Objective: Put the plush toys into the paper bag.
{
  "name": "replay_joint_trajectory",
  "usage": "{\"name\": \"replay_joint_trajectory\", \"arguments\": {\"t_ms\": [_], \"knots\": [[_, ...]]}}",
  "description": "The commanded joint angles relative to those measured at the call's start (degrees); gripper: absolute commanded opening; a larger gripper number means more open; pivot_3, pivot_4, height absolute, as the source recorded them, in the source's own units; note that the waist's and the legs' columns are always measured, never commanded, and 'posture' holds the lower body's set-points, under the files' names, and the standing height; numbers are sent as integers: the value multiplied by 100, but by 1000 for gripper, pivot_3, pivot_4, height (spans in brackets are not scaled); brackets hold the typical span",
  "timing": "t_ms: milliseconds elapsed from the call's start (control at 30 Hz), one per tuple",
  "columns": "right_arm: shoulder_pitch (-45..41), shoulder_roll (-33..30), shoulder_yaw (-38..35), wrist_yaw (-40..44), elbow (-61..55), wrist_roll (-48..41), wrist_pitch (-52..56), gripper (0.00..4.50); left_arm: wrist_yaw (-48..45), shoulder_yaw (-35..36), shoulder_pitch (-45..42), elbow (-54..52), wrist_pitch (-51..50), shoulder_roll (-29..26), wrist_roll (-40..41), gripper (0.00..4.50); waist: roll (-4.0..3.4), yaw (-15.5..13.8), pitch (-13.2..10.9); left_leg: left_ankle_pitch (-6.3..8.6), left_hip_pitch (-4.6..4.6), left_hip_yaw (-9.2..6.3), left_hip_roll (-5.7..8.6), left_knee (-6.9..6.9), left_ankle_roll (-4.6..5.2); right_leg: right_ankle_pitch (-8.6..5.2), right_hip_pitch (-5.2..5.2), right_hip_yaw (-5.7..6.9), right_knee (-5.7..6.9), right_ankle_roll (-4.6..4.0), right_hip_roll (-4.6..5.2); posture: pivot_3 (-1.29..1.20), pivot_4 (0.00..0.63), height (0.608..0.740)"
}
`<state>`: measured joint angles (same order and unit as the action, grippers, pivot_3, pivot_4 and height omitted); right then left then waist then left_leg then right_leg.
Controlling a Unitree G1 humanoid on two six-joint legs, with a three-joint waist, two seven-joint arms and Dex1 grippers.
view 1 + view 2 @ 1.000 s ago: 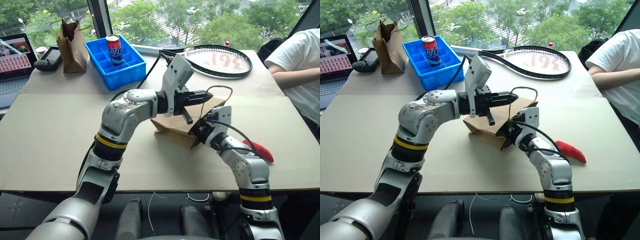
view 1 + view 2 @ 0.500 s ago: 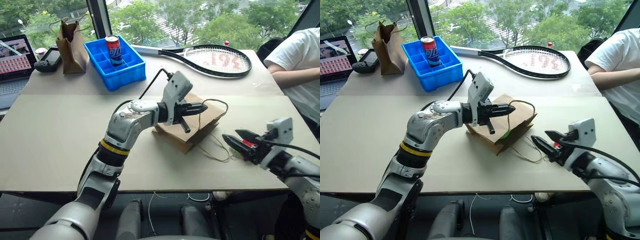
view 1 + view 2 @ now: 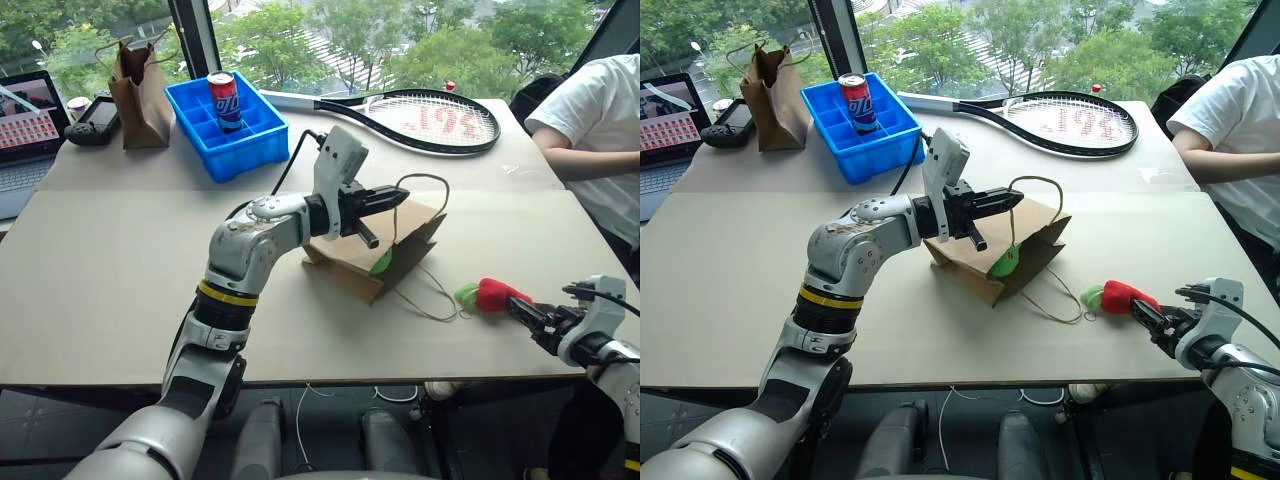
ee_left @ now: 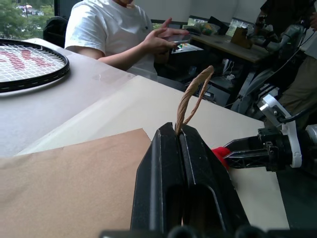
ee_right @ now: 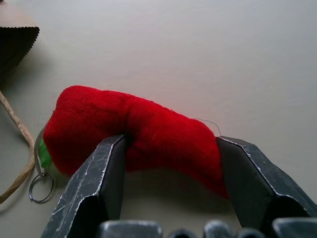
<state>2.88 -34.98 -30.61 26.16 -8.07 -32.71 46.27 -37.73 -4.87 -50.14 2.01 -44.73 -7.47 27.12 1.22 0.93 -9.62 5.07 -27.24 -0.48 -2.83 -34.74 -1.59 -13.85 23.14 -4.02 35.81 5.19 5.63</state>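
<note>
1. Since a moment ago, my right claw (image 5: 168, 163) has swung away from the paper bag (image 3: 985, 262) and out to my right side, and now it is at the red chili toy (image 5: 133, 136).
2. Right now my right claw has one finger on each side of the red chili toy, with both fingers against it. The toy lies on the table (image 3: 110, 290) near the front edge.
3. The chili has a green stem (image 3: 466, 294) that points toward the bag. A small metal ring (image 5: 40, 187) hangs by the stem.
4. The bag's loose string handle (image 3: 425, 300) lies on the table just beside the stem.
5. The paper bag sits in the middle of the table, tipped over with its open mouth toward my right side.
6. The green frog toy (image 3: 1003, 263) peeks out at the mouth of the bag.
7. My left claw (image 4: 182, 131) is pinched tight on the bag's other handle (image 4: 194, 96) and holds it up above the bag.
8. Farther back are a blue tray (image 3: 250, 135) with a soda can (image 3: 224, 100) in it, and a tennis racket (image 3: 430, 118).
9. A small darker bag (image 3: 140, 85) stands near the far left corner.
10. A person in a white shirt (image 3: 590, 120) sits at the far right.
</note>
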Motion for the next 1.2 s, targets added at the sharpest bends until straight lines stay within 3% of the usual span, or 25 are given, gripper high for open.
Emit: {"name": "replay_joint_trajectory", "arguments": {"t_ms": [33,167,200,400,533,767,1033,1200], "knots": [[143,-80,168,172,-192,119,-236,1506,64,167,-249,-81,-14,45,144,0,0,-1,0,1,0,0,0,0,-1,0,0,0,0,0,0,0,150,740],[280,-389,-104,460,-655,56,-406,194,119,275,-363,-30,-80,111,225,0,-1,-8,0,4,-1,0,0,-1,-7,-1,0,0,0,2,0,0,150,740],[277,-497,-235,512,-808,-23,-353,40,106,262,-380,-19,-83,108,226,0,-1,-6,0,4,-2,0,1,-1,-7,-2,1,-1,0,3,1,0,150,740],[-311,-1066,-648,419,-1738,-897,444,40,-18,43,-405,79,-25,78,140,0,0,4,-1,5,-1,0,1,-1,-7,-2,2,-2,0,4,0,0,150,740],[-950,-1040,-99,-98,-2117,-1097,992,40,12,10,-433,86,-4,161,172,0,2,-14,-2,5,-1,-2,0,0,-7,-3,2,-1,0,4,0,0,150,740],[-1585,-381,1379,-719,-1933,-597,1000,40,60,31,-576,-110,-128,232,296,0,6,-34,-4,3,-9,-2,3,2,-5,-3,4,-2,-5,3,1,0,150,740],[-2094,400,2264,-621,-1295,-56,363,40,127,63,-549,-396,-398,227,474,0,4,-11,-4,-4,-8,-5,3,4,6,-2,8,-3,-1,4,-1,0,150,740],[-2525,570,2618,-330,-1024,178,0,40,143,15,-497,-487,-494,210,500,0,4,-4,-4,-5,-7,-6,0,6,7,-2,9,-2,4,4,-7,0,150,740]]}}
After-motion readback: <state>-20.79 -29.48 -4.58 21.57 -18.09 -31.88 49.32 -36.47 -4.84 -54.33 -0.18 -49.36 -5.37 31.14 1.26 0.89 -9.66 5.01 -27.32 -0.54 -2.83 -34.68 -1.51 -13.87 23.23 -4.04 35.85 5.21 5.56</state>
